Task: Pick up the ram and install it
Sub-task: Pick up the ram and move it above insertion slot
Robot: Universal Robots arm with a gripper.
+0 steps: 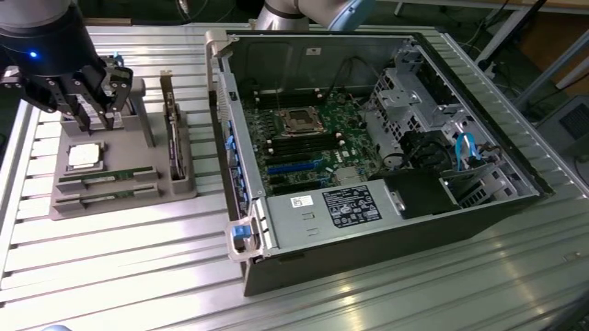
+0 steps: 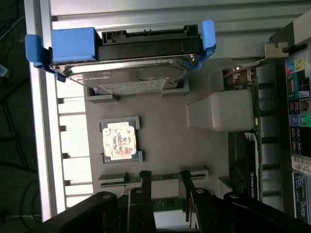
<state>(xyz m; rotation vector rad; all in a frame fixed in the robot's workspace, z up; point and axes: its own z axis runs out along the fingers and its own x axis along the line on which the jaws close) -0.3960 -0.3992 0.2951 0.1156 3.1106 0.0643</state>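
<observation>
Gripper [image 1: 101, 124] of the robot arm hangs with fingers spread above a grey parts tray [image 1: 126, 160] beside the open computer case [image 1: 387, 227]; the ram [image 1: 106, 178] sits untouched in its tray slot, next to the processor [image 1: 85, 156]. Seen from the wrist, the fingers appear lined up along the stick rather than across it, so closing here could miss, or knock it askew in its slot.
</observation>
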